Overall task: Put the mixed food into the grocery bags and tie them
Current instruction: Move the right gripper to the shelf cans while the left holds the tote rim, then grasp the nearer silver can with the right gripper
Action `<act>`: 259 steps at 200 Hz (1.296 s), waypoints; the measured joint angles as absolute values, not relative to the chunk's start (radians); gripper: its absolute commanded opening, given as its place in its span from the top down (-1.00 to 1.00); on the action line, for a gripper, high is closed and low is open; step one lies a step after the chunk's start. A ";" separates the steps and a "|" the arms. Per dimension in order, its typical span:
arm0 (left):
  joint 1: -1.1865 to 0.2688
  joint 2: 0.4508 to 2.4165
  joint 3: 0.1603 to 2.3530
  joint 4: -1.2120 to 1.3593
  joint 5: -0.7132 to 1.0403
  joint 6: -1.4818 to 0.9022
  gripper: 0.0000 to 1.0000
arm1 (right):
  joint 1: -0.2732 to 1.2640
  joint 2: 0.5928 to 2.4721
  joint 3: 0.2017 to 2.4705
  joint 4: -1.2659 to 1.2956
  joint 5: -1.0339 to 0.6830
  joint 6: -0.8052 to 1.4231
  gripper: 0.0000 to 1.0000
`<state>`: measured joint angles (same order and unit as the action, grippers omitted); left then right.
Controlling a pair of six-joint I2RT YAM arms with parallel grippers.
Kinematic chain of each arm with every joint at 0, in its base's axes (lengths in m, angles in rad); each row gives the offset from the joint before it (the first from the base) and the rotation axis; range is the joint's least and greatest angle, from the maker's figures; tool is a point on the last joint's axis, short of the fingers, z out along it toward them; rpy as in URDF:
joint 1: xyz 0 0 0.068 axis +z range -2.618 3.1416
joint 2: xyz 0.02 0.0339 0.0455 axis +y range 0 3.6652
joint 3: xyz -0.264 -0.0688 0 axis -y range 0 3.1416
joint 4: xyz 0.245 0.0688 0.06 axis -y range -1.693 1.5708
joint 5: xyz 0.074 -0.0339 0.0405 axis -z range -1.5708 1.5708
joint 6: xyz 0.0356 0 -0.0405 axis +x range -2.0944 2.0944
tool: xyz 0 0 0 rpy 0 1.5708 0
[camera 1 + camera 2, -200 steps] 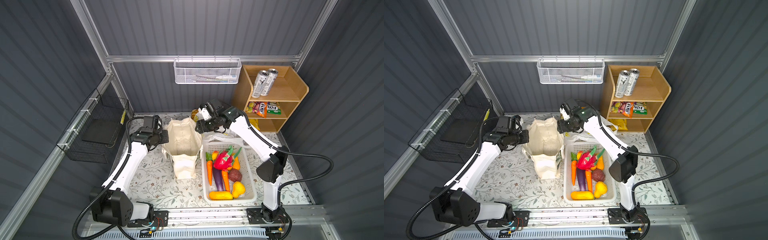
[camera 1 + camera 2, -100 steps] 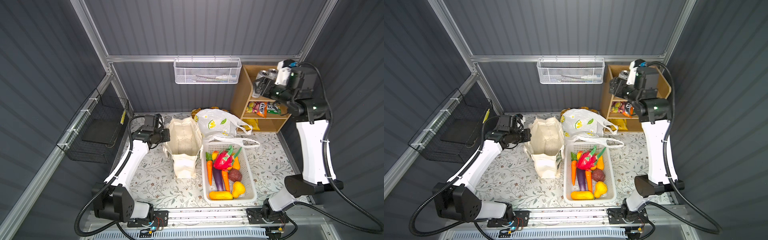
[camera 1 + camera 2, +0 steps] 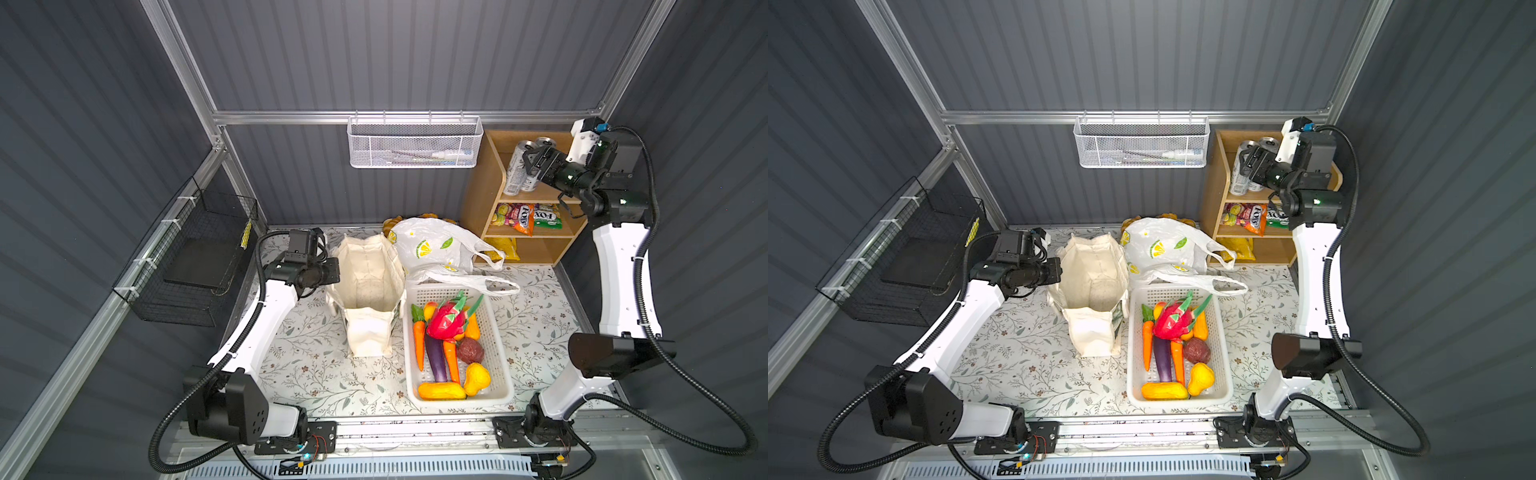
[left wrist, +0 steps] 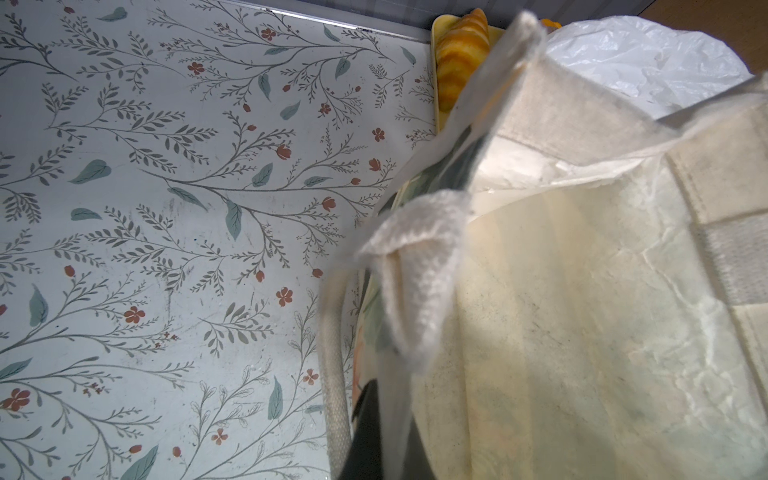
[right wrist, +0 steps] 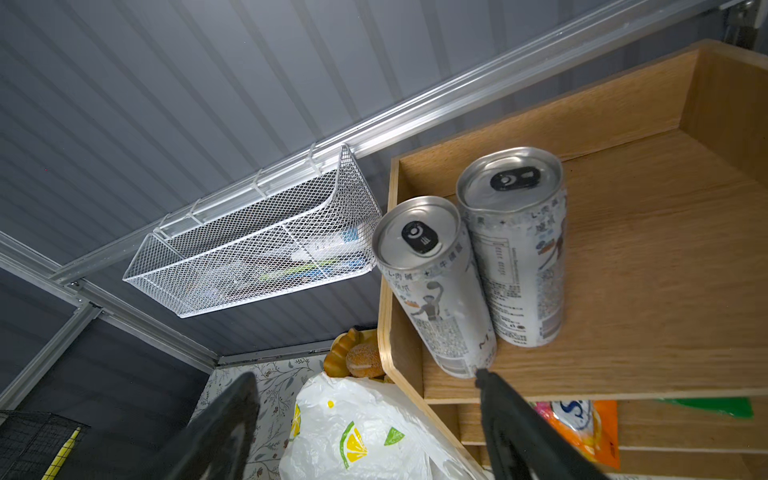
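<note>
Right arm (image 3: 623, 282), down by the tote (image 3: 370, 266) a second ago, is now reaching up to the shelf's (image 3: 486, 195) top level. Left to right: left hand (image 3: 330, 270) is clenching the tote's left rim, the tote standing open on the table (image 3: 316, 357); plastic bag (image 3: 432, 245) is lying just behind-right of the tote; eggplant (image 3: 436, 357) is lying in the basket (image 3: 492, 332) among other produce; packets (image 3: 525, 216) are sitting on the shelf's middle level; two cans (image 3: 515, 170) are standing side by side, touching, on the top level; right hand (image 3: 536, 160) is hovering released, one fingertip (image 5: 494, 390) at the nearer can's base.
</note>
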<state>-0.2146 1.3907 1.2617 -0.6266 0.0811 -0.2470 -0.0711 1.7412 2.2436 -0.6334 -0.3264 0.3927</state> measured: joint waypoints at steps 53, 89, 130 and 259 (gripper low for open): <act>-0.215 1.391 1.262 -0.627 0.068 -0.247 1.00 | -0.078 1.796 2.241 -0.572 -0.382 0.396 -0.68; -0.215 1.391 1.262 -0.627 0.063 -0.246 1.00 | -0.081 1.827 2.217 -0.532 -0.389 0.396 -0.67; -0.215 1.391 1.262 -0.627 0.054 -0.240 1.00 | -0.082 1.828 2.162 -0.480 -0.391 0.396 -0.66; -0.215 1.399 1.263 -0.626 0.052 -0.240 1.00 | -0.083 1.868 2.138 -0.374 -0.392 0.385 -0.63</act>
